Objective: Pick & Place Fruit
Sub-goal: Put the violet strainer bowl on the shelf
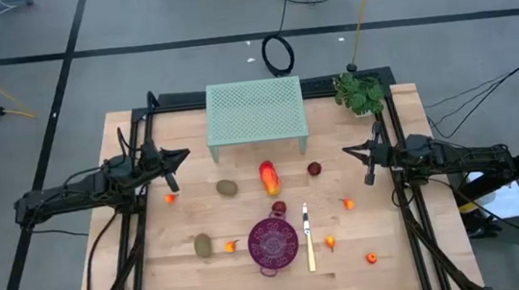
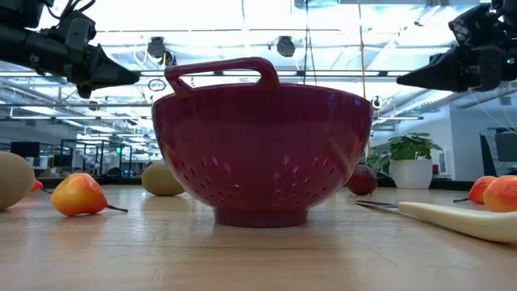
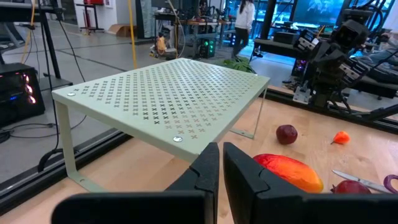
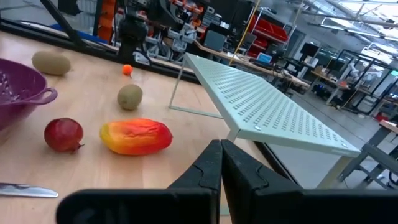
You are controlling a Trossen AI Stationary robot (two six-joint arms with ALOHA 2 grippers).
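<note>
Fruit point(image 1: 270, 177) lies scattered on the table point(image 1: 157, 272); left gripper point(image 1: 173, 184) at nine o'clock and right gripper point(image 1: 369, 178) at three o'clock hover closed, holding nothing.

No words, numbers, labels or signs can be read anywhere. The toy fruit, the bowl, the knife, the green rack and the desk have no writing on them. Things in the room behind are too small and blurry to read.
</note>
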